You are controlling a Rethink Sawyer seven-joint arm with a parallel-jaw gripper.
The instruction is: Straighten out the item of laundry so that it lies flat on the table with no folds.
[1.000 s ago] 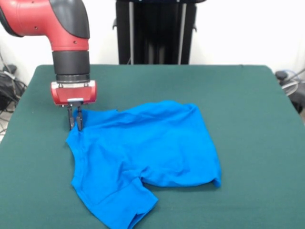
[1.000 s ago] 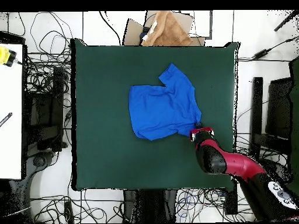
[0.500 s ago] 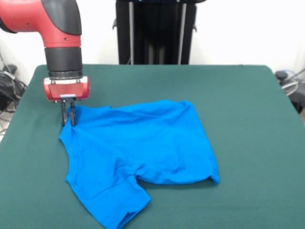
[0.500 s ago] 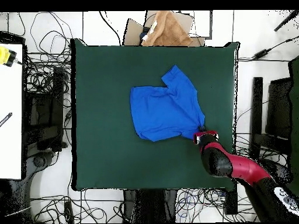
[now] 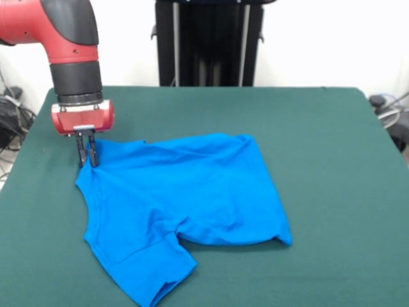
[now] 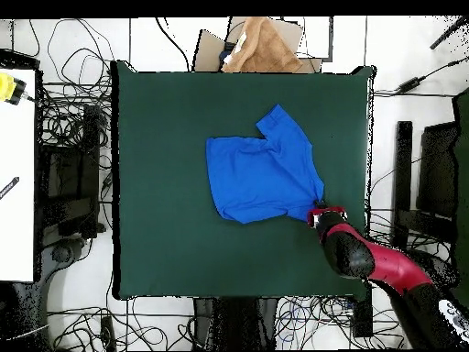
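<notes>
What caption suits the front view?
Gripper pinching a corner of the blue T-shirt on the green table.

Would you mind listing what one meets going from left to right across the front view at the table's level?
Bare table → gripper pinching the shirt's corner → blue T-shirt → bare table again.

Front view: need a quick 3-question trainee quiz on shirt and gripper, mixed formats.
1. True or false: the gripper is shut on a corner of the blue T-shirt.
2. Is the shirt's visible side A) plain blue or B) printed?
3. Fill in: the shirt lies on the green ____.

Key: 1 true. 2 A. 3 table.
</notes>
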